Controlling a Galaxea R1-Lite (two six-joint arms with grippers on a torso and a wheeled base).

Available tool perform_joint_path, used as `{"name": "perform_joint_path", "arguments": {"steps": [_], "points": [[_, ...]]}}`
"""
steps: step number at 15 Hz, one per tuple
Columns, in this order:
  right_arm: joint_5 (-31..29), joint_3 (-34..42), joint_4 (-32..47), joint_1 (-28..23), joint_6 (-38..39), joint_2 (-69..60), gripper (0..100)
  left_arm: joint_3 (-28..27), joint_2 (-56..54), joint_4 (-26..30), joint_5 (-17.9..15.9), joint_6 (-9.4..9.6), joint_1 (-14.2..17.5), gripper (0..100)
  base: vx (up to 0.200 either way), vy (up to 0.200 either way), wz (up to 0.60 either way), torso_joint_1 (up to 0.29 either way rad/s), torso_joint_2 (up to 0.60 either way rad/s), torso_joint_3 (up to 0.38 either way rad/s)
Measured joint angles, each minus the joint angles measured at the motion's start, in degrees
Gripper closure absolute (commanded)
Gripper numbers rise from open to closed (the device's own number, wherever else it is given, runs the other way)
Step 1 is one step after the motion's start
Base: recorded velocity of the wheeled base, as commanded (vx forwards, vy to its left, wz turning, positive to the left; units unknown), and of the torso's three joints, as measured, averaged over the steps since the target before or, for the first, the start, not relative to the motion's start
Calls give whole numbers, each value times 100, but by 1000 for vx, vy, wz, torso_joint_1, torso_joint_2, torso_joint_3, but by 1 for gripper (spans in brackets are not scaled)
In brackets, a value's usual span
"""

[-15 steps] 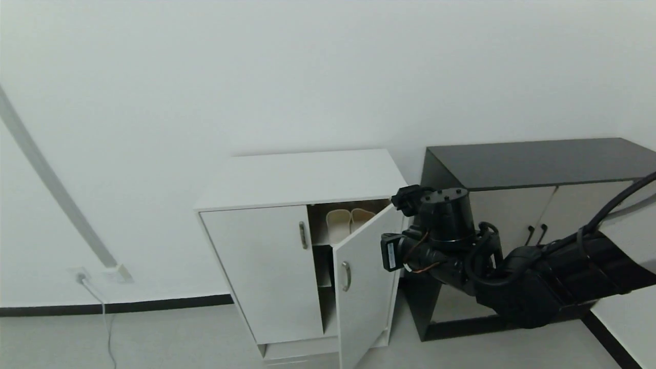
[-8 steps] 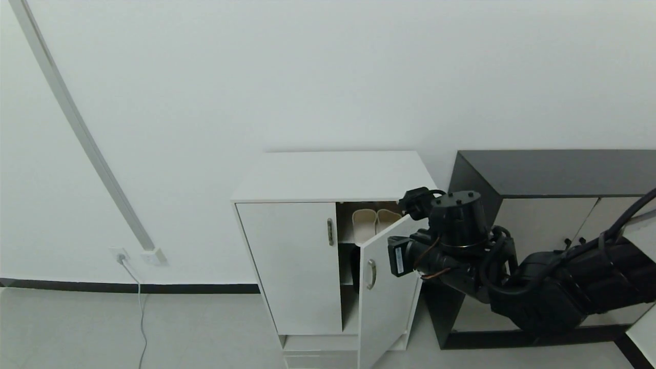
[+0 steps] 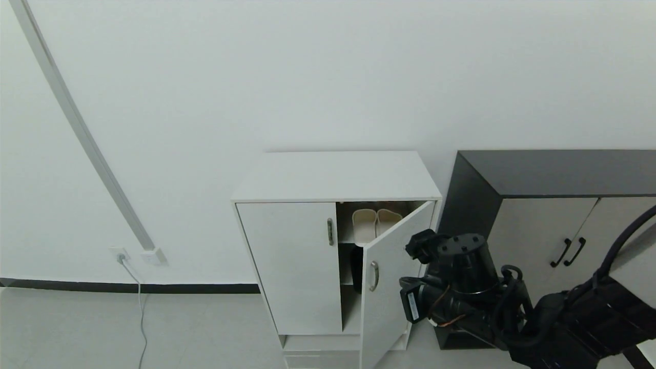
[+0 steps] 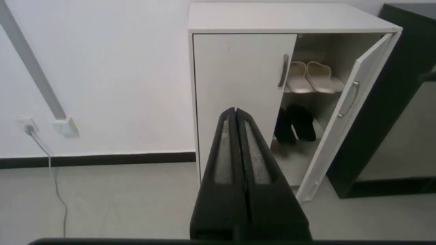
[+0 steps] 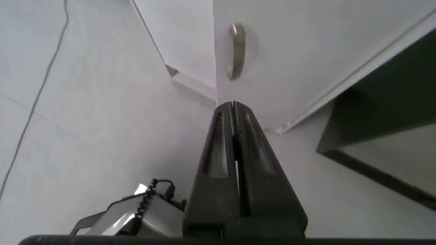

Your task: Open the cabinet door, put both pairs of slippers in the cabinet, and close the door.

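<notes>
Wall socket [image 3: 119, 253]: low on the wall to the far left, and I see a cable [image 3: 141, 312] hanging from it to the floor.
Left gripper [image 4: 235, 112]: jaws pressed together on nothing, well back from the cabinet and facing it.
Cabinet [image 3: 333, 177]: white, standing against the wall.
Left door [image 3: 287, 266]: shut.
Beige slippers [image 3: 374, 223]: side by side on the upper shelf.
Dark slippers [image 4: 296, 126]: on the shelf below the beige pair.
Right door [image 3: 392, 302]: ajar, swung partway out, handle [image 3: 374, 275] facing me.
Right gripper [image 5: 234, 105]: jaws together and empty, low in front of the right door; I can't tell whether it touches.
Dark sideboard [image 3: 553, 171]: just right of the cabinet, doors shut.
</notes>
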Motion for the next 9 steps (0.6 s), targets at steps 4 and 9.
{"name": "perform_joint_path", "arguments": {"steps": [4, 9], "points": [[2, 422, -389, 94, 4, 72, 100, 0, 0, 2, -2, 0, 0, 100, 200, 0, 0, 2, -1, 5], [-4, 618, -516, 182, 15, 146, 100, 7, 0, -2, 9, -6, 0, 100, 40, 0, 0, 0, 1, 0]]}}
